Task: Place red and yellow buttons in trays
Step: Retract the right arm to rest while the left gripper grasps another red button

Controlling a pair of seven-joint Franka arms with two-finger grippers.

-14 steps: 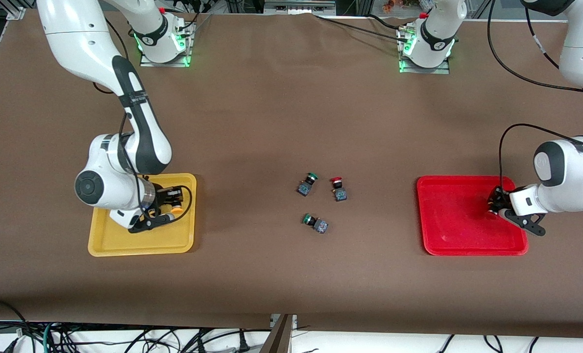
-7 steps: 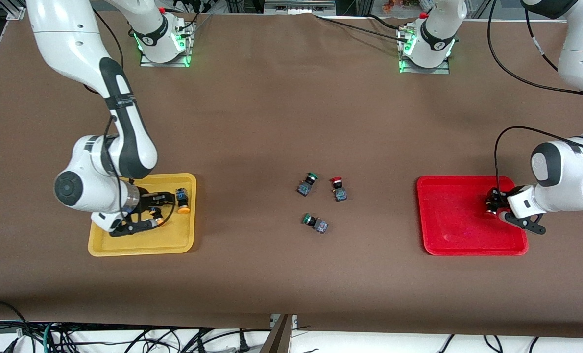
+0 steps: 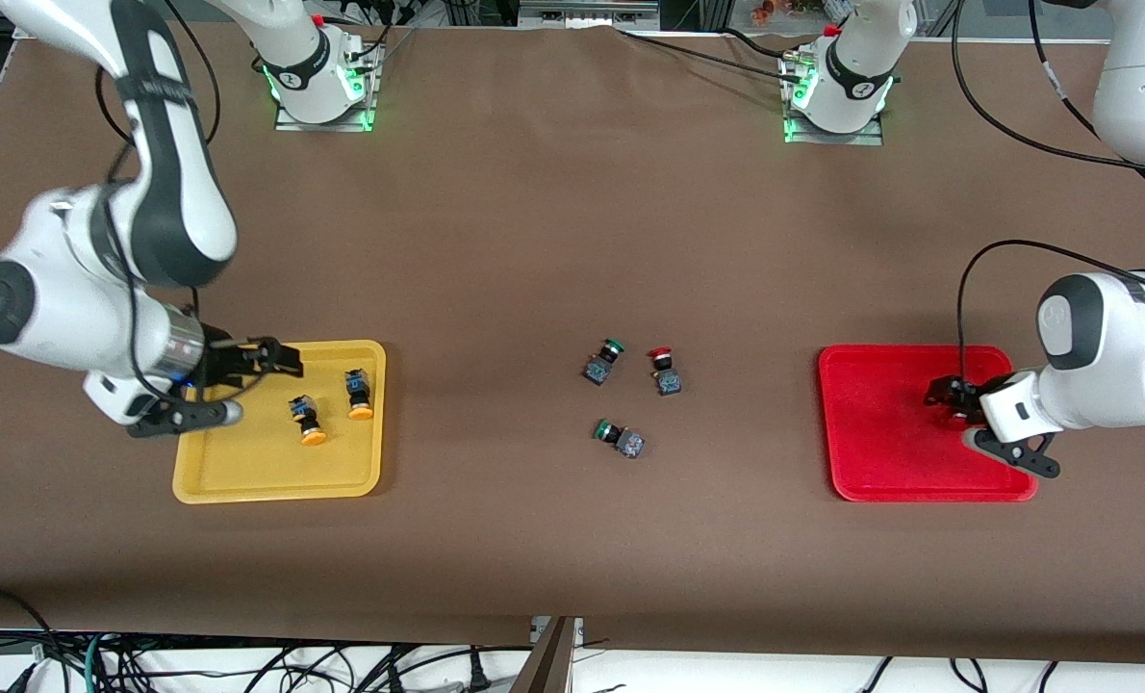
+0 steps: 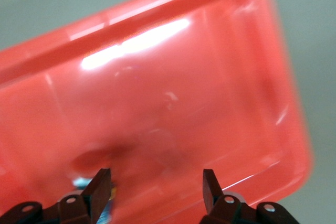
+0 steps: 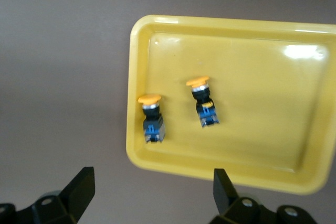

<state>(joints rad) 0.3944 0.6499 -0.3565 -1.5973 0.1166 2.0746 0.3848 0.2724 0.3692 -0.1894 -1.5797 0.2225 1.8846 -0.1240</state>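
Lab: bolted arm bases (image 3: 320, 72), cables (image 3: 245, 664)

- We see a brown table (image 3: 534, 241) cover spreading across the whole work surface
- We count two green-capped switches lying on their sides near the middle of the table: one green-capped switch (image 3: 603, 361) sits farther from the front camera, the other green-capped switch (image 3: 621, 438) nearer to it, the two apart
- We see two metal base plates (image 3: 322, 115) lit green along the table's edge farthest from the front camera
- We see loose black cables (image 3: 293, 664) hanging under the table's nearest edge
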